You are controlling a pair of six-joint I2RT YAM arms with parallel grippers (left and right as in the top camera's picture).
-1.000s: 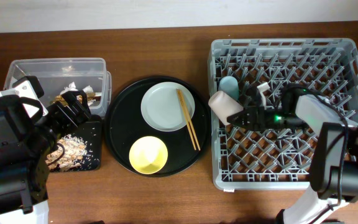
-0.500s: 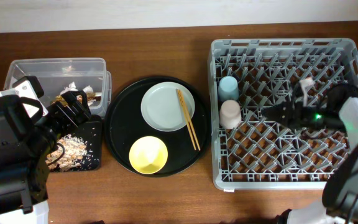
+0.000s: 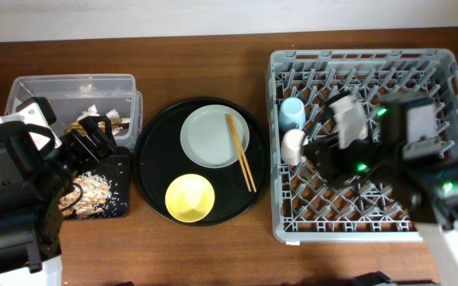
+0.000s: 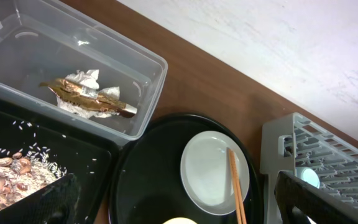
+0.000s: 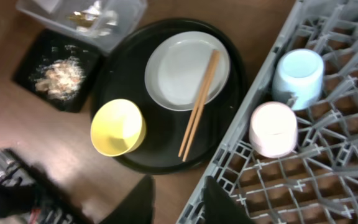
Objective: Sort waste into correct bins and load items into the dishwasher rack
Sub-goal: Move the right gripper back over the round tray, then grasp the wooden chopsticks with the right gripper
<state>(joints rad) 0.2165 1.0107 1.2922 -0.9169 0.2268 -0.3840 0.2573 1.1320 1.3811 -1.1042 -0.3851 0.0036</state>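
The grey rack (image 3: pixel 388 206) holds the blue cup (image 3: pixel 292 114) and the pink cup (image 3: pixel 294 145) side by side at its left edge. My right gripper (image 5: pixel 180 205) is open and empty, raised over the rack's left front edge. The grey-green plate (image 3: pixel 210 137), with the chopsticks (image 3: pixel 240 151) lying across it, and the yellow bowl (image 3: pixel 190 197) sit on the round black tray (image 3: pixel 153 159). The clear tub (image 3: pixel 30 87) holds the tissue (image 4: pixel 86 78) and the wrapper (image 4: pixel 89 98). Food scraps (image 3: pixel 94 189) lie in the black rectangular tray (image 3: pixel 118 206). My left gripper (image 3: pixel 95 135) is open and empty over that tray.
Bare brown table runs along the front and between the round tray and the rack (image 3: pixel 265 199). The right arm's body (image 3: pixel 420 159) hangs over the middle of the rack. A pale wall edges the table's far side.
My right gripper let go of the pink cup, which now stands in the rack beside the blue cup. The right arm drew back and rose. The left arm has not moved.
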